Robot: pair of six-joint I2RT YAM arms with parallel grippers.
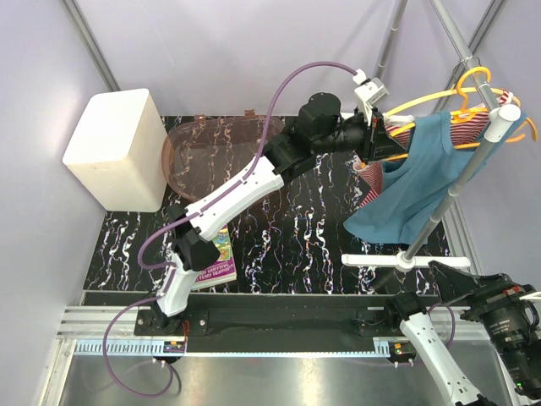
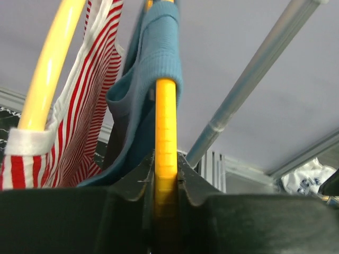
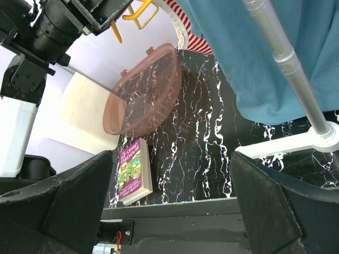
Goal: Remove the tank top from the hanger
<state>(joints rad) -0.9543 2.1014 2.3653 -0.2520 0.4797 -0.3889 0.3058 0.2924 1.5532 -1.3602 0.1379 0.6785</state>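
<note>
A blue tank top (image 1: 423,178) hangs on a yellow hanger (image 1: 431,100) from the rack at the back right. My left gripper (image 1: 378,135) is shut on that hanger's left end. In the left wrist view the hanger bar (image 2: 165,132) is pinched between the jaws of the left gripper (image 2: 165,180), with the blue strap (image 2: 159,47) draped over it. A red-striped top (image 2: 85,106) hangs on a second yellow hanger (image 2: 50,63) beside it. My right gripper (image 3: 169,159) is open and empty, raised at the near right (image 1: 452,275).
The grey rack pole (image 1: 461,182) leans over a white base (image 1: 406,260). A pink transparent basin (image 1: 211,152) and a white box (image 1: 118,148) stand at the back left. A purple book (image 1: 218,254) lies near the left arm's base.
</note>
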